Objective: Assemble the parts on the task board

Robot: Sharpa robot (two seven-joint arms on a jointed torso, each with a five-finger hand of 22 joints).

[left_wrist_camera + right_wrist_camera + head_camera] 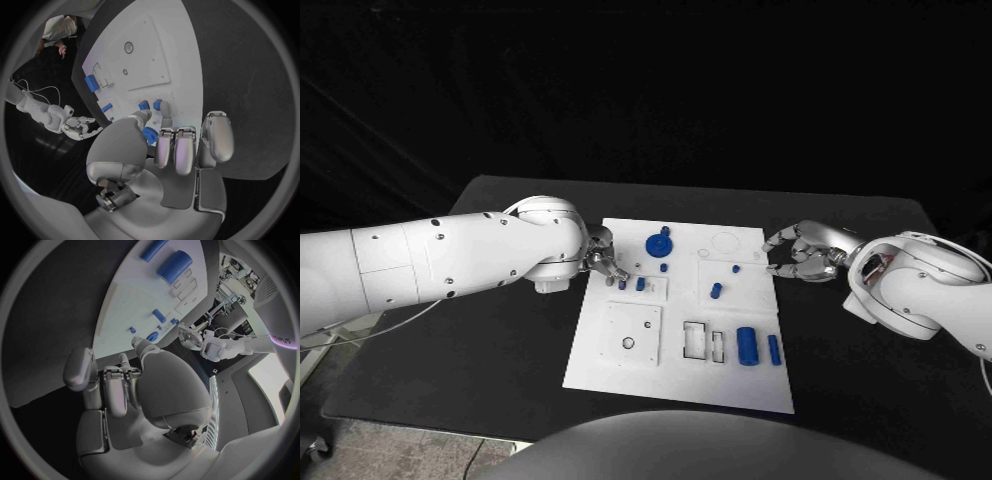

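Both hands are hovering at the task board [678, 380] on the table [473, 350]: left hand [600, 262] fingers curled beside small blue pegs [640, 284], right hand [802, 256] fingers curled, holding nothing visible. The parts look light, stiff and slick, probably best pinched at their sides.

Two bulky white glossy arms showing dark screw dots; silver hands, left hand [599, 262], right hand [800, 256], showing rounded metallic finger segments.
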